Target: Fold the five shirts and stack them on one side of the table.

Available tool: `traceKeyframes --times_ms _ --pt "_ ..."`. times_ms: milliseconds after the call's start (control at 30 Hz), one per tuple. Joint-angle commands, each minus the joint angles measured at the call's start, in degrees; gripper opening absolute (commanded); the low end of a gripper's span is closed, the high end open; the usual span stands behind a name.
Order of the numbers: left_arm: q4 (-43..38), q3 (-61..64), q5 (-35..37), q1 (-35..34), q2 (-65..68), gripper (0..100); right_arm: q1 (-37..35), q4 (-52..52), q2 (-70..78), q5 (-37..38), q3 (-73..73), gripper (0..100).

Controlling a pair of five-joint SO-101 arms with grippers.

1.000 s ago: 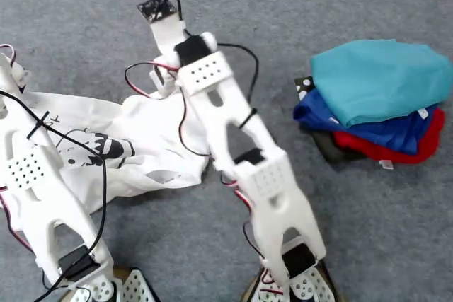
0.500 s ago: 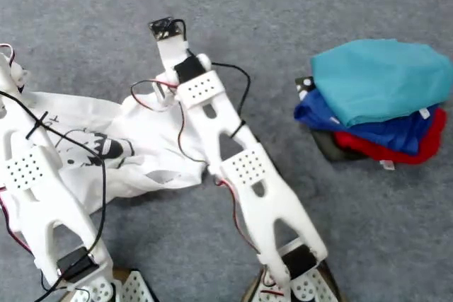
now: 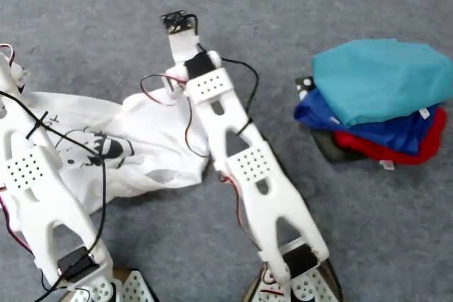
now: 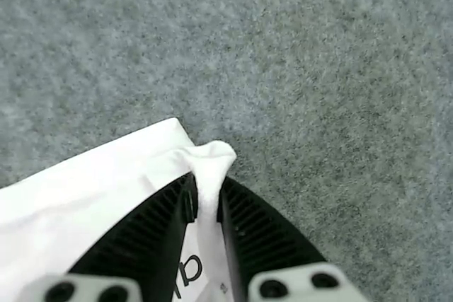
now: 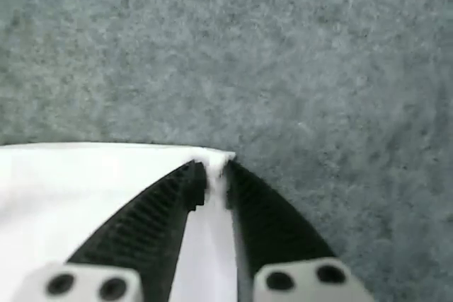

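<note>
**A:** Where does the white shirt lie from the claws?

**B:** Both have hold of it. The left claw is clenched on a peaked corner of the cloth. The right claw is pinched tight on another corner, with fabric squeezed between its jaws. From those two holds the body of the shirt trails back toward the arm bases, resting on the counter.

**A:** And its long axis?

**B:** Across the counter, from one pinched corner to the other (roughly side to side in the high view). I judge a fold would carry that held edge toward the bases, over the slack cloth.

**A:** Hem corners or shoulders?

**B:** I can't tell; the cloth is too rumpled there. It's white with a dark print, creased and bunched in the middle, not spread flat.

**A:** And where would it go afterwards?

**B:** To the stack, which has a teal shirt uppermost. It sits well apart on the right arm's side, so that arm is the nearer one.
</note>
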Motion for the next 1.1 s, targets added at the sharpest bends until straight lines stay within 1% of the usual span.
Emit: traceKeyframes --times_ms 0,167,267,367,533,667,767,867,967,1067 --pt "-0.79 -2.55 -0.26 -0.09 -2.33 2 -0.22 -0.97 -0.40 0.97 -2.33 0.4" --pt "-0.70 -2.64 -0.26 1.23 -2.42 2 0.48 -0.35 -1.89 1.05 -3.91 0.2" --pt "-0.53 -2.64 -0.26 2.73 -2.68 2 1.63 2.90 -4.97 1.32 -7.25 0.2" --pt "1.05 -2.64 0.00 4.22 -6.90 2 2.95 7.38 -10.51 2.99 -11.21 0.2" --pt "5.36 -2.64 -0.18 7.74 -22.90 2 5.93 11.43 -26.86 3.87 -10.59 0.2" --pt "5.45 -2.46 -0.18 8.00 -37.23 2 7.69 11.34 -41.54 3.96 -10.51 0.2" --pt "5.45 -2.55 -0.18 7.91 -47.60 2 9.01 8.70 -51.74 5.80 -10.51 0.2" --pt "5.45 -2.02 -0.26 8.00 -58.51 2 10.51 3.96 -60.35 7.21 -9.98 0.2" --pt "5.45 -2.02 -0.26 8.00 -67.74 2 12.00 0.70 -67.03 7.91 -9.89 0.2" --pt "5.45 -2.02 -0.26 7.56 -75.03 2 11.91 -0.09 -72.22 9.05 -9.89 0.2"
